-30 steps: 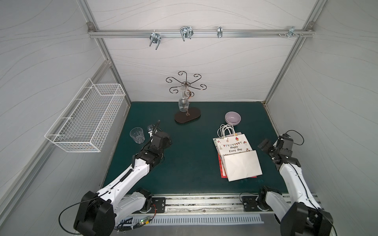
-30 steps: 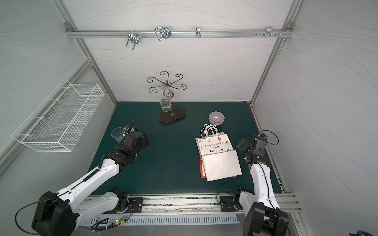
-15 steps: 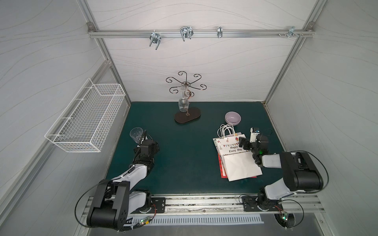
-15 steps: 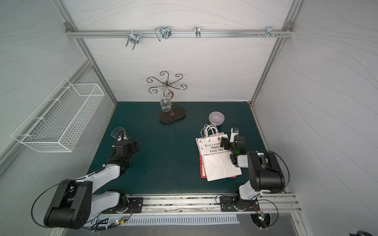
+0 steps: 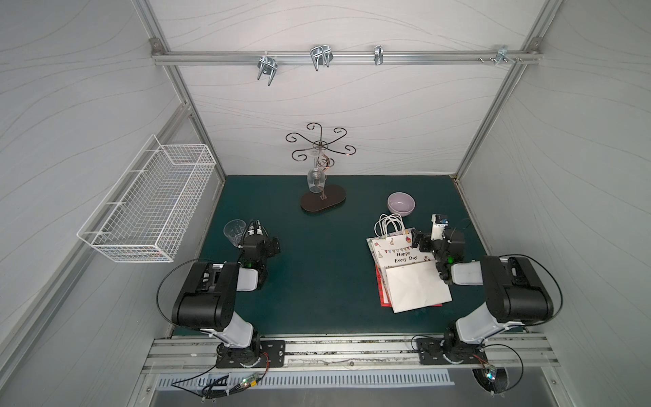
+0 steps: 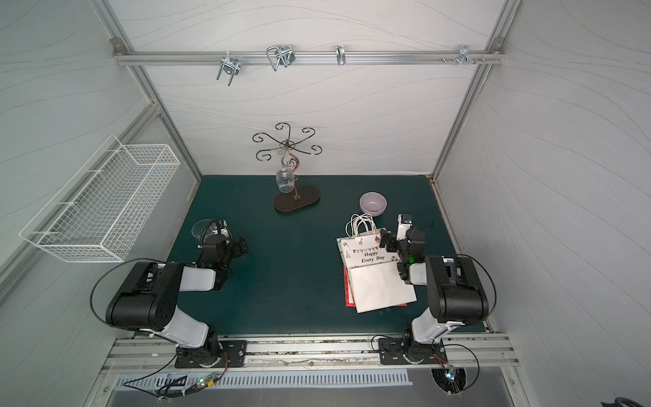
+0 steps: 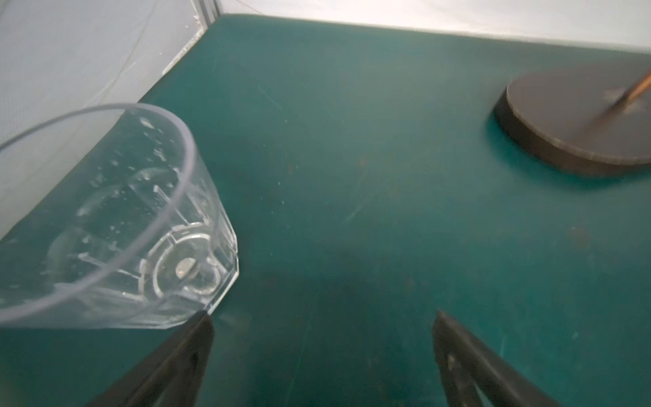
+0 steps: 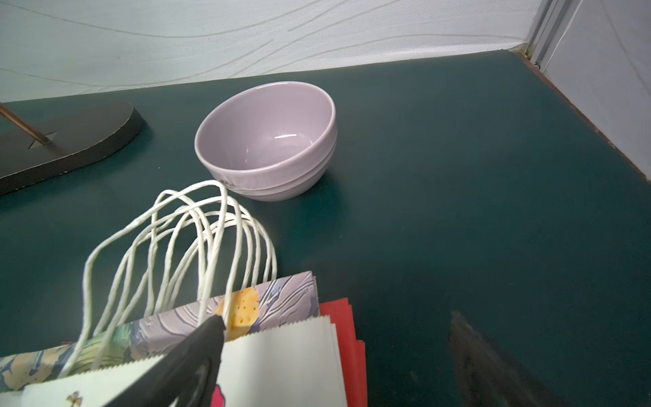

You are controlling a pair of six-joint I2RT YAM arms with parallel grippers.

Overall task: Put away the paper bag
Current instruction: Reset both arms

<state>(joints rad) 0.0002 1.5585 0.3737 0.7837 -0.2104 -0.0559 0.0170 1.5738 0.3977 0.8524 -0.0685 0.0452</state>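
Right wrist view: right end effector (image 8: 335, 318), spread wide, straddles one edge of the paper bag (image 8: 281, 359).

L arm (image 5: 206, 296), R arm (image 5: 514, 292) folded low, L jaws wide, R jaws wide

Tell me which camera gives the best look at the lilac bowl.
The right wrist view: the bowl is close and sharp there, with its rim, empty inside and ribbed outer wall all plain. In both top views the bowl is small and seen from above. The left wrist view does not show it.
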